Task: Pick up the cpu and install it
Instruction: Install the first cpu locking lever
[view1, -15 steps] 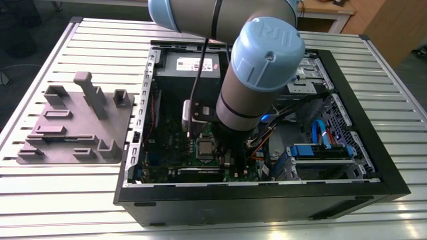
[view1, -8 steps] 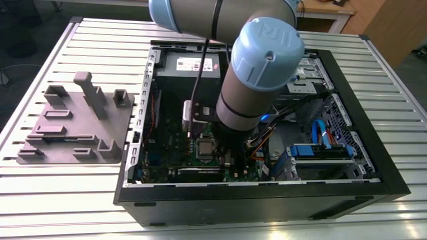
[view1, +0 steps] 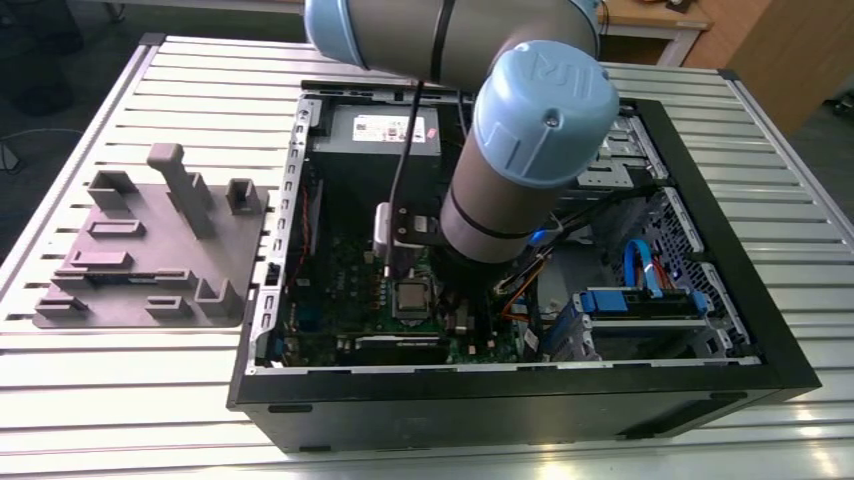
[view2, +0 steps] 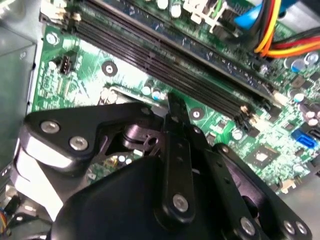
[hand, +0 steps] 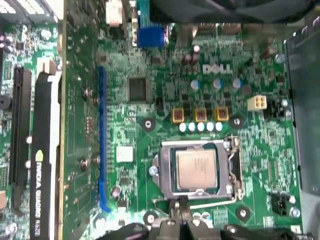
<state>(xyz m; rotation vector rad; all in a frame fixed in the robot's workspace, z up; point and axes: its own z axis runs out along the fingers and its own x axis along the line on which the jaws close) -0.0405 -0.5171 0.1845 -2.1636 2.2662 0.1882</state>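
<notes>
In the exterior view the arm (view1: 514, 150) reaches down into an open computer case (view1: 721, 330) lying on a slatted metal worktop (view1: 160, 400); the cpu (view1: 412, 296) sits flat in its socket on the green motherboard (view1: 350, 270), just below the arm's lower end, and a grey plastic plate with upright blocks (view1: 147, 250) lies on the worktop at the exterior view's left of the case. In the second wrist view the black hand (view2: 172, 107) hangs close over the motherboard (view2: 125, 75), beside the long dark memory slots (view2: 165, 55). In the first wrist view the cpu (hand: 196, 169) lies seated inside its metal socket frame (hand: 165, 170), and the hand (hand: 178, 206) shows its narrow tips pressed together, pinching nothing, at the frame's edge just beside the chip.
</notes>
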